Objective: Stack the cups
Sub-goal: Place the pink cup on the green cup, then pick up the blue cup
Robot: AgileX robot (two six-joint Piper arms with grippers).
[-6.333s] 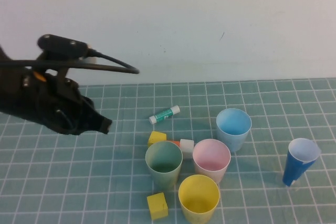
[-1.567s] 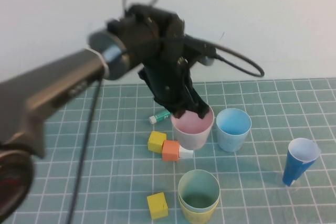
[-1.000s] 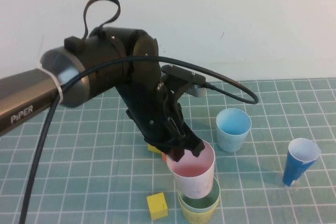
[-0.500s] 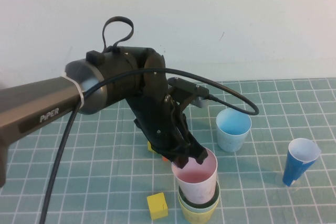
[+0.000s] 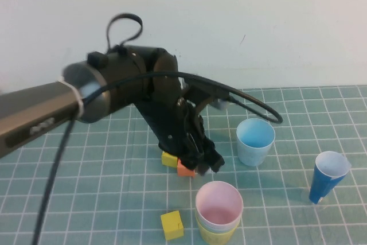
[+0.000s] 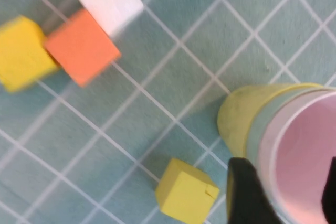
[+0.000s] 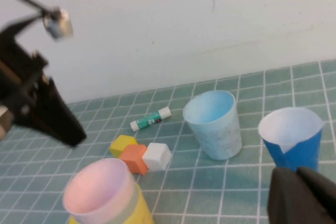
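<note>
The pink cup [image 5: 218,206] sits nested in the green cup, which sits in the yellow cup [image 5: 217,234], at the front of the mat. The stack also shows in the left wrist view [image 6: 304,150] and the right wrist view [image 7: 100,187]. The light blue cup [image 5: 255,140] stands alone behind and to the right. My left gripper [image 5: 207,163] is open and empty, just above and behind the stack; its fingers [image 6: 249,192] are clear of the pink rim. My right gripper [image 7: 302,195] is shut and empty, beside the dark blue cup [image 7: 294,140].
The dark blue cup [image 5: 328,176] stands at the right. A yellow cube [image 5: 171,224] lies left of the stack. An orange cube [image 5: 184,168], another yellow cube [image 5: 169,158] and a white cube [image 7: 156,156] lie behind it. A glue stick [image 7: 150,119] lies farther back.
My left gripper lowered the pink cup into the green cup, let it go and lifted back away from the stack. The pink cup now sits deeper in the stack.
</note>
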